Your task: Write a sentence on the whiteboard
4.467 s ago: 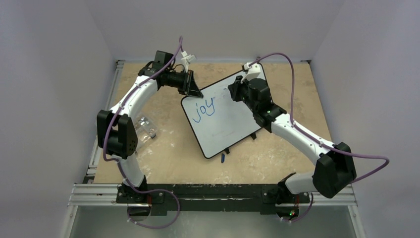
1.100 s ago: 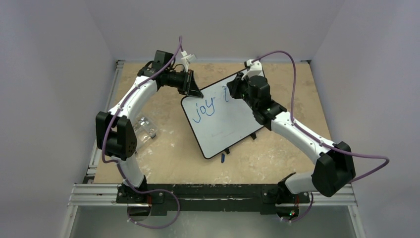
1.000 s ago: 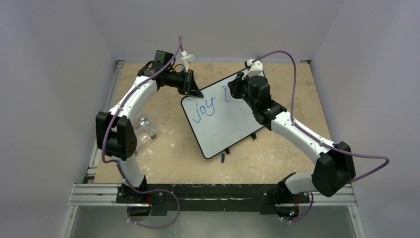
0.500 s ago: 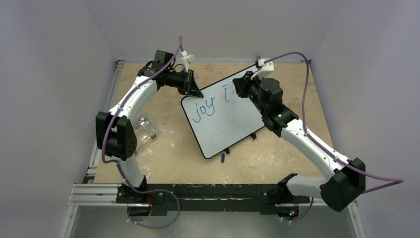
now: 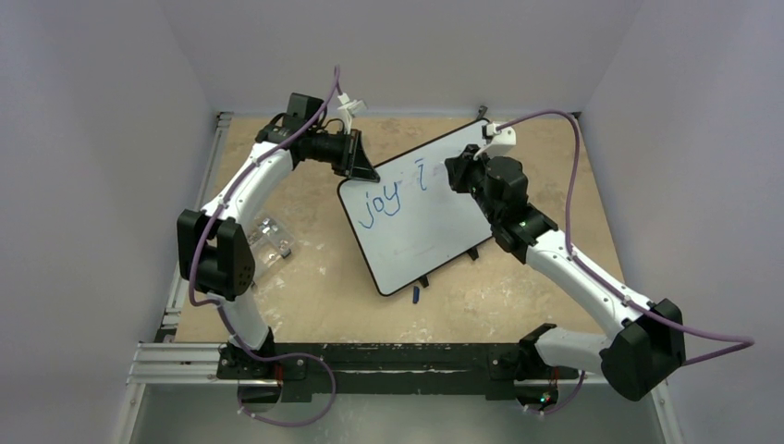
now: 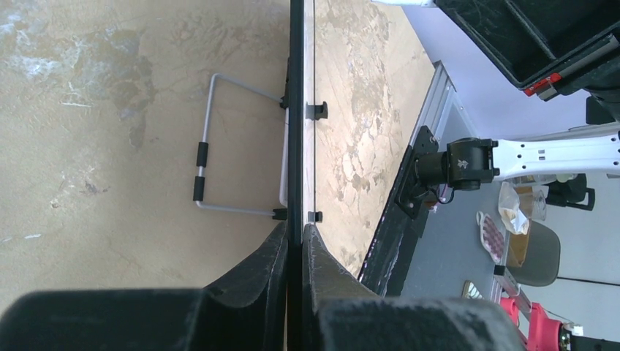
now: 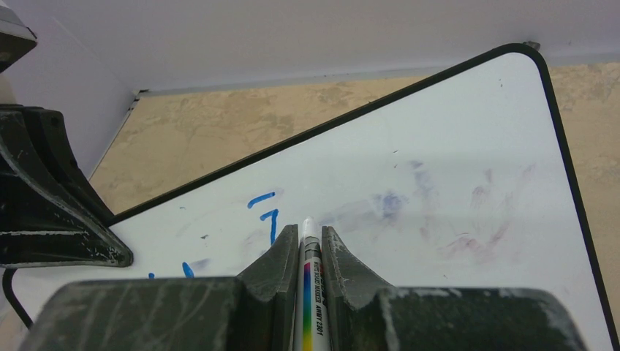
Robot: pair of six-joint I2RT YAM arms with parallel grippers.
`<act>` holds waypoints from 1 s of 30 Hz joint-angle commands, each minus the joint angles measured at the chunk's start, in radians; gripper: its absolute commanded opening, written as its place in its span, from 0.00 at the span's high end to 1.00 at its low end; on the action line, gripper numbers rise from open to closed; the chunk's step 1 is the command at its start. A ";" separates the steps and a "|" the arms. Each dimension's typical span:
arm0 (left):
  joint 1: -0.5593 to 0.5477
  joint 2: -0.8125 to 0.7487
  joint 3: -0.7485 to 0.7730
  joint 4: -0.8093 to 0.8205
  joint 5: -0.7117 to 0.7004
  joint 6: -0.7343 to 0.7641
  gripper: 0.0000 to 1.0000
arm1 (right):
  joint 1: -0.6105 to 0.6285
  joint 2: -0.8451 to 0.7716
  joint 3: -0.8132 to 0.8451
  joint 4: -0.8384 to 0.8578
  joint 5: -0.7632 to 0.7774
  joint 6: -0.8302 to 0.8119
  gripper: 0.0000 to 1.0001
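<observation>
The whiteboard lies tilted in the middle of the table, its black frame showing. On it the sentence reads "joy" and a fresh "i" in blue. My left gripper is shut on the board's upper left edge; in the left wrist view the fingers pinch the thin black frame edge-on. My right gripper hovers over the board's upper right part, shut on a white marker. The marker's tip points at the whiteboard just right of the blue "i".
Faint purple smudges mark the board's right side. A clear plastic piece lies on the table to the left, and a small blue cap below the board. The board's wire stand shows underneath. A metal rail runs along the near edge.
A blue "i" now follows "joy". In the last second my right gripper moved right with the marker, uncovering the stroke. The left gripper has not moved.
</observation>
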 commanded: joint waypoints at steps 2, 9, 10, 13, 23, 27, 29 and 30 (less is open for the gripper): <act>-0.004 -0.079 0.012 0.069 0.050 0.006 1.00 | -0.003 -0.032 0.001 0.030 0.035 0.011 1.00; -0.004 -0.100 -0.004 0.072 0.042 0.008 1.00 | -0.006 -0.011 0.015 0.027 0.045 0.008 1.00; -0.004 -0.103 -0.006 0.074 0.041 0.008 1.00 | -0.005 -0.007 0.013 0.026 0.049 0.008 1.00; -0.004 -0.105 -0.009 0.076 0.041 0.008 1.00 | -0.007 -0.001 0.013 0.026 0.057 0.007 1.00; -0.004 -0.095 -0.009 0.080 0.044 0.007 1.00 | -0.018 0.042 0.028 0.041 0.053 0.000 1.00; -0.004 -0.091 -0.010 0.076 0.041 0.012 1.00 | -0.020 0.062 0.043 0.047 0.050 -0.002 1.00; -0.004 -0.090 -0.010 0.073 0.040 0.015 1.00 | -0.022 0.074 0.052 0.050 0.043 -0.002 1.00; -0.004 -0.090 -0.009 0.073 0.039 0.015 1.00 | -0.022 0.082 0.056 0.051 0.039 -0.003 1.00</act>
